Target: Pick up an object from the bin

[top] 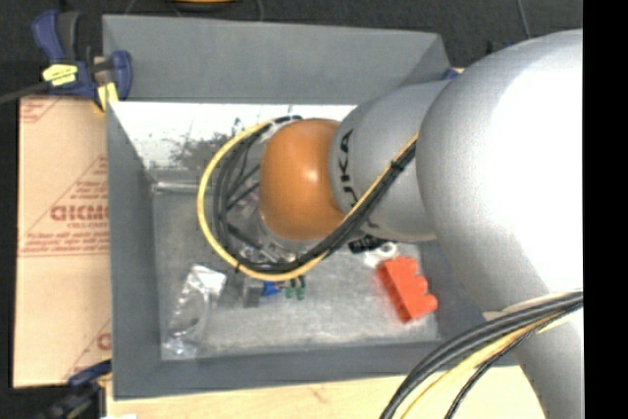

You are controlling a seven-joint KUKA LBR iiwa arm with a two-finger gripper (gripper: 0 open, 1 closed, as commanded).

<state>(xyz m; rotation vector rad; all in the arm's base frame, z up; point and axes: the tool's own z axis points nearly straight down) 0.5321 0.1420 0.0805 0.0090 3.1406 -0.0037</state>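
Observation:
My gripper reaches down near the bin's front, left of the middle, mostly hidden under the arm's orange cover and cables. At its lower end lies a small dark thing with blue and green bits; whether the gripper touches it I cannot tell. A crumpled clear plastic bag lies just to the gripper's left, near the front left corner. To the right, an orange toy brick rests on the bin floor, apart from the gripper.
A small white thing peeks out from under the arm just behind the orange brick. The arm covers the bin's middle and right side. Bare floor shows along the front wall between the bag and the brick.

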